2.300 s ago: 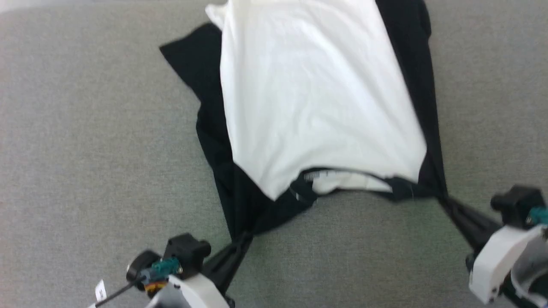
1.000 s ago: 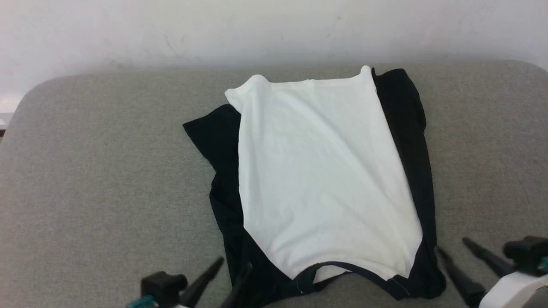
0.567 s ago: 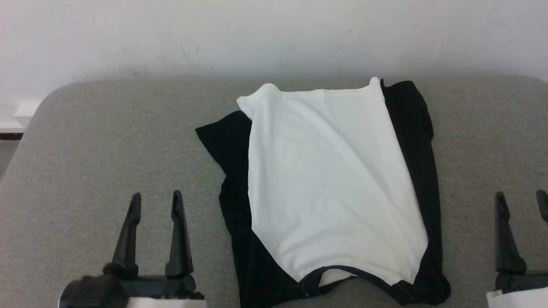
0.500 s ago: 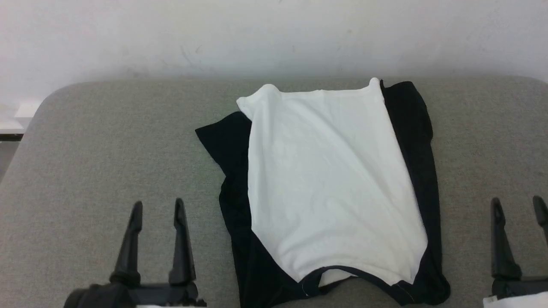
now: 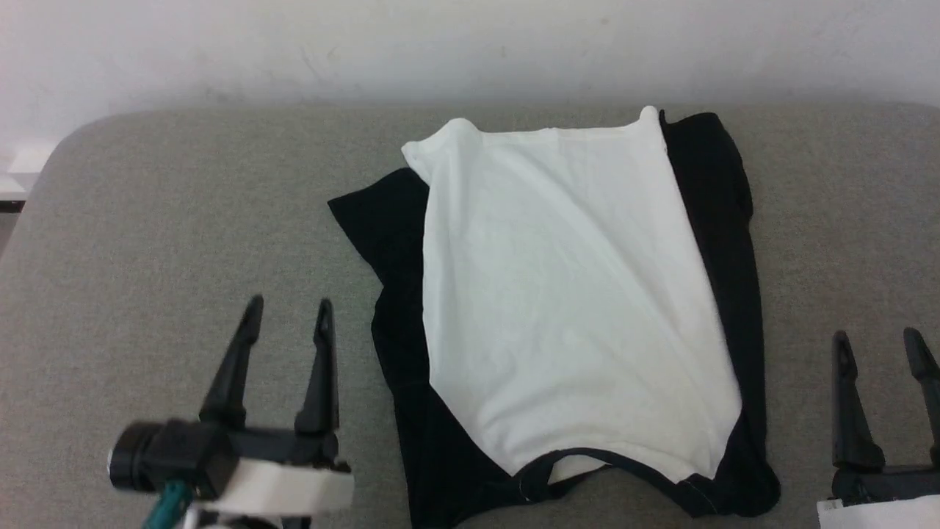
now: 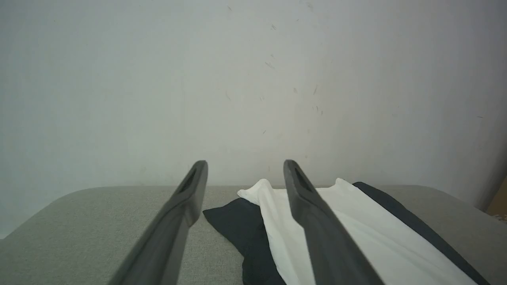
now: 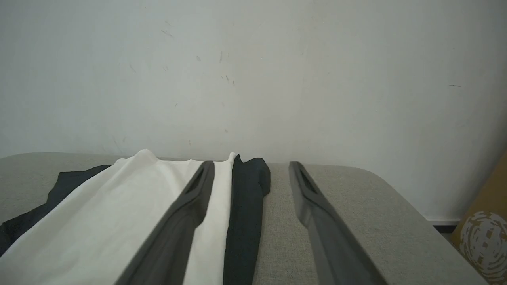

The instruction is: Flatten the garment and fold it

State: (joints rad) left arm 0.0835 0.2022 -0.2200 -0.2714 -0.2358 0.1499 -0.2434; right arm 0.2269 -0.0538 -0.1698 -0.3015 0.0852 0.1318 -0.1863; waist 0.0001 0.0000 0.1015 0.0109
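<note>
Head view showed a soft white, black-sleeved T-shirt (image 5: 573,294) flat on a grey padded table (image 5: 147,220), left claw (image 5: 289,303) and right claw (image 5: 877,335) open, empty; next, probably gripping near corners.

I'm seeing a grey fabric pad (image 5: 147,220) across the lower frame, scuffed white wall (image 5: 294,44) up top, cardboard box (image 7: 485,237) lower right.

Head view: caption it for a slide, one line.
Black-sleeved white T-shirt lies on the grey pad; left gripper and right gripper flank it, jaws open.
</note>
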